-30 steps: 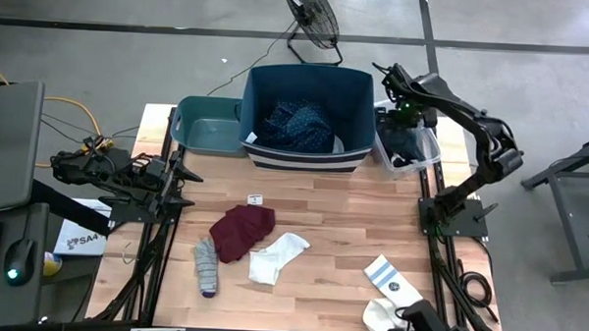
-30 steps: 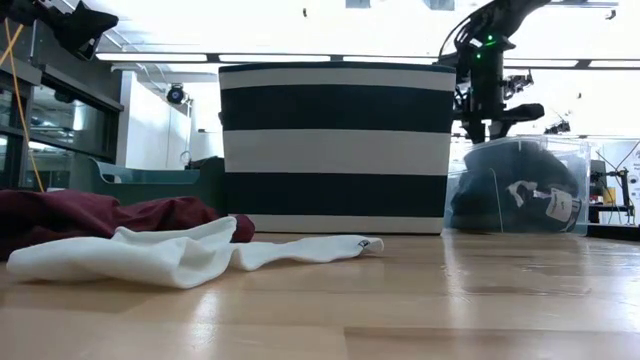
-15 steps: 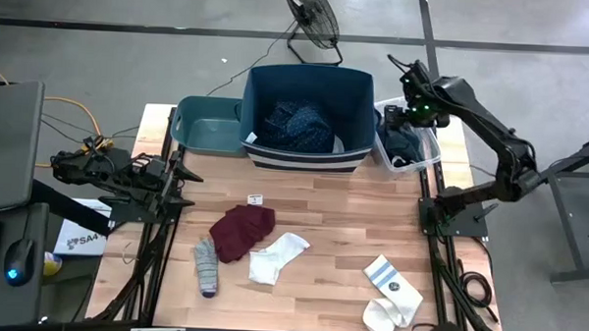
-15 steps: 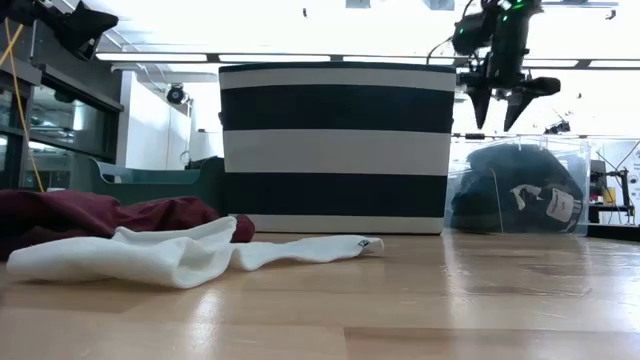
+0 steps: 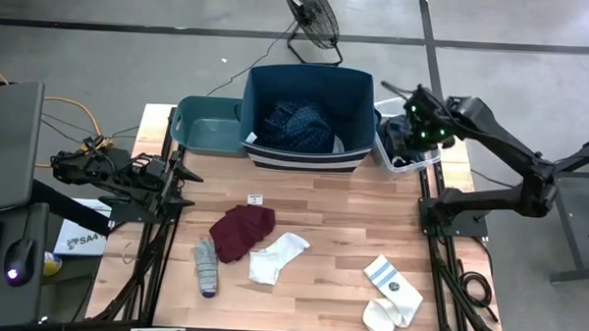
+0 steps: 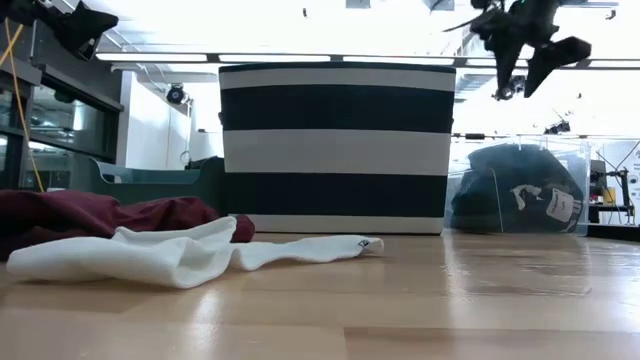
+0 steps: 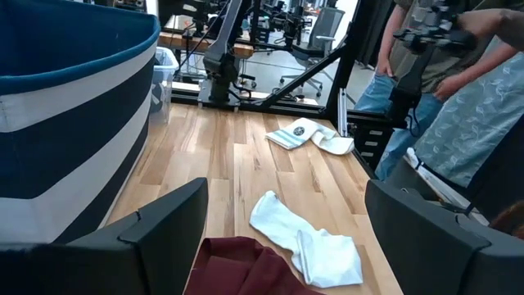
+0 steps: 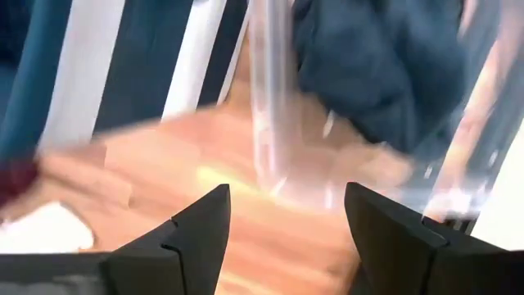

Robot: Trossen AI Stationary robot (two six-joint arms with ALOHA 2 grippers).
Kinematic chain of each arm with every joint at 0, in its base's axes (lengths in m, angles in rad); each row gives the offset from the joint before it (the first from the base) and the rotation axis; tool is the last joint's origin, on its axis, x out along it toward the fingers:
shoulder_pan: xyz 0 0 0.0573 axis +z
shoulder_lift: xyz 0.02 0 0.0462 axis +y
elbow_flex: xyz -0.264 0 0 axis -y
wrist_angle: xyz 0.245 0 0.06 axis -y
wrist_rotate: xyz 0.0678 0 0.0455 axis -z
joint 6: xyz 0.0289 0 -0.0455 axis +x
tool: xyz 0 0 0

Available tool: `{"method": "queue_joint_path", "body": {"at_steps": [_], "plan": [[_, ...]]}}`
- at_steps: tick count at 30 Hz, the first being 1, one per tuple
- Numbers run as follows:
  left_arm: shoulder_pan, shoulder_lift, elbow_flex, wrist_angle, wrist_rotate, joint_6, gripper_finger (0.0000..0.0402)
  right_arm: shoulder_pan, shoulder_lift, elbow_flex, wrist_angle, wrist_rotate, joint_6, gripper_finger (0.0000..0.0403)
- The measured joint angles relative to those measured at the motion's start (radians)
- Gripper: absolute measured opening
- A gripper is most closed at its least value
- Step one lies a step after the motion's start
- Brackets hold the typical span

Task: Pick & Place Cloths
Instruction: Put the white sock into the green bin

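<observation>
My right gripper (image 5: 394,120) hangs open and empty above the clear bin (image 5: 419,162) at the table's far right; in the low view it (image 6: 530,62) points nearly straight down, high over the black cloth (image 6: 515,190) in that bin. My left gripper (image 5: 188,174) is open and empty at the table's left edge. A maroon cloth (image 5: 241,229), a grey sock (image 5: 205,266), a white sock (image 5: 277,256) and a white striped sock (image 5: 388,292) lie flat on the table. A navy dotted cloth (image 5: 298,124) lies in the navy striped bin (image 5: 305,158).
A teal bin (image 5: 205,128) stands left of the navy bin at the far edge. A small white tag (image 5: 255,199) lies on the wood. A fan (image 5: 311,19) stands on the floor behind the table. People (image 7: 458,90) stand beyond the table's near side.
My right gripper has risen out of the clear bin, well above its rim, and now points nearly straight down. The black cloth stays in the bin.
</observation>
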Motion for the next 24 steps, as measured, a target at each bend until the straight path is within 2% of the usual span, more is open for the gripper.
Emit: {"method": "queue_joint_path", "body": {"at_steps": [5, 14, 24], "plan": [[0.0, 0.0, 0.0, 0.0, 0.0, 0.0, 0.0324, 0.184, -0.039, 0.0, -0.077, -0.001, 0.143, 0.0231], [0.0, 0.0, 0.0, 0.0, 0.0, 0.0, 0.0324, 0.557, -0.039, 0.0, -0.084, -0.015, 0.369, 0.0231], [0.0, 0.0, 0.0, 0.0, 0.0, 0.0, 0.0324, 0.992, 0.051, -0.001, -0.065, 0.007, 0.817, 0.0231]]}}
